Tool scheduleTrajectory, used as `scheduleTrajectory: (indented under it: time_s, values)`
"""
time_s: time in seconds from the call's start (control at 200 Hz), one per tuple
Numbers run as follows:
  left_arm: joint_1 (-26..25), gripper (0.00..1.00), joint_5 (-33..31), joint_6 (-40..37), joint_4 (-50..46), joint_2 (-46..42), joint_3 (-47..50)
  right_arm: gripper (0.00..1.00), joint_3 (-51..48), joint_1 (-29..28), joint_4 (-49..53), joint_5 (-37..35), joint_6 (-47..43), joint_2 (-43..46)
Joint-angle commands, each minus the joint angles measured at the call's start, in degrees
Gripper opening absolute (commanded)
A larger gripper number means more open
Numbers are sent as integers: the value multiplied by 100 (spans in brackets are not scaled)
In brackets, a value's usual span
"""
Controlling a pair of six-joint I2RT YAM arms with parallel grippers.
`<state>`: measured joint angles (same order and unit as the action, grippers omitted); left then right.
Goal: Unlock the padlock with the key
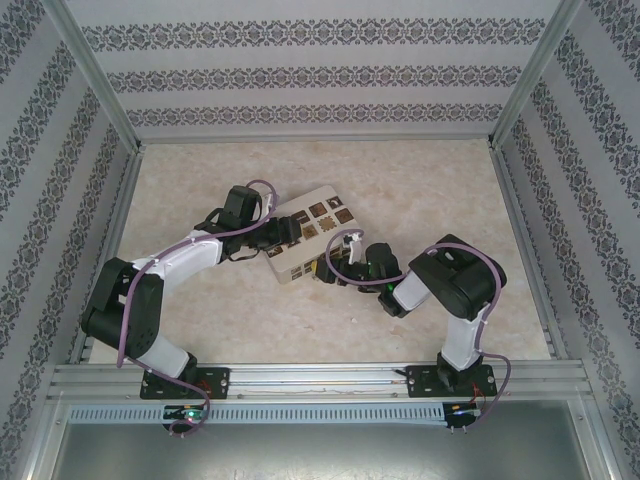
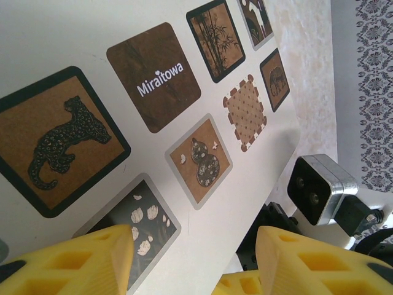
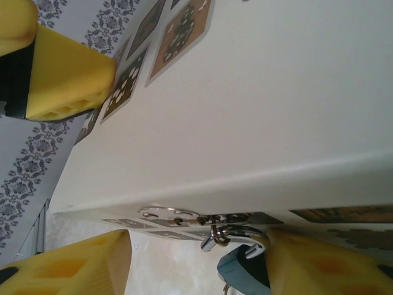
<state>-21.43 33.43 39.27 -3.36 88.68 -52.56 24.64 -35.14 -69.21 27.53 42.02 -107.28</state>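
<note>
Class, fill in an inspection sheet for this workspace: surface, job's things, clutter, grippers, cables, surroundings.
Surface: marbled beige table.
Job's things: blue padlock hangs from the hasp of the box; key not made out.
Clutter: nothing seen.
Grippers: left gripper over the box top, grip unclear; right gripper open, straddling the padlock.
Cables: purple cables along both arms.
Surroundings: patterned walls, metal frame.
</note>
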Motion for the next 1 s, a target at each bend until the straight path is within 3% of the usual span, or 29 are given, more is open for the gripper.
scheduleTrajectory:
  time_s: [0.0,0.44,0.994]
  values:
    - [-63,55,-21,-95,42,150,-25,55,135,-66,-573,291,-1,-85]
    - [-65,55,-21,-68,26,154,-22,39,-95,-33,-594,345,-62,-73]
    - [-66,55,-81,-36,-24,65,36,10,-129,-11,-725,334,100,-192]
